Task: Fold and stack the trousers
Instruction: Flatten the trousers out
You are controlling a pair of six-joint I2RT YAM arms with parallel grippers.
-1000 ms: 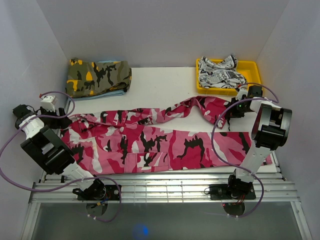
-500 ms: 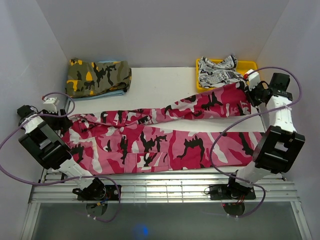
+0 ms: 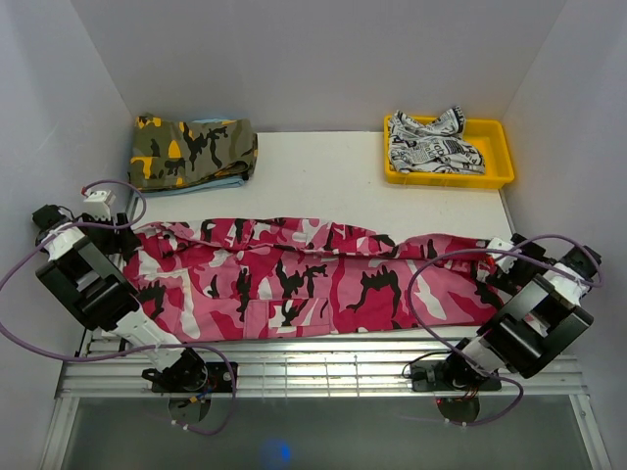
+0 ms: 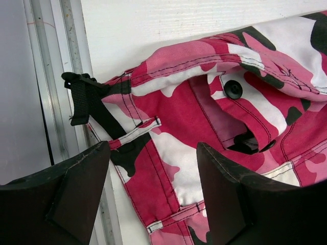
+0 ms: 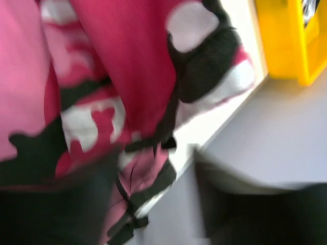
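Observation:
The pink, white and black camouflage trousers (image 3: 294,279) lie lengthwise across the table, the upper leg laid over the lower, waist at the left. My left gripper (image 3: 120,242) hovers over the waistband (image 4: 173,112) with its jaws wide apart (image 4: 153,176) and nothing between them; a black strap and a belt loop show below. My right gripper (image 3: 502,259) is at the cuff end by the table's right edge. Its wrist view is blurred, with the fingers apart (image 5: 153,204) above the cuff (image 5: 127,76) and its black ties.
A folded olive-and-orange camouflage garment (image 3: 193,149) sits at the back left. A yellow tray (image 3: 495,147) at the back right holds a white garment with black print (image 3: 431,145); the tray (image 5: 286,41) also shows in the right wrist view. Metal rails (image 3: 313,367) run along the front.
My right gripper carried the far leg's cuff from the back right, near the tray, to the front right, laying it over the near leg, and its jaws have parted. The left gripper barely moved.

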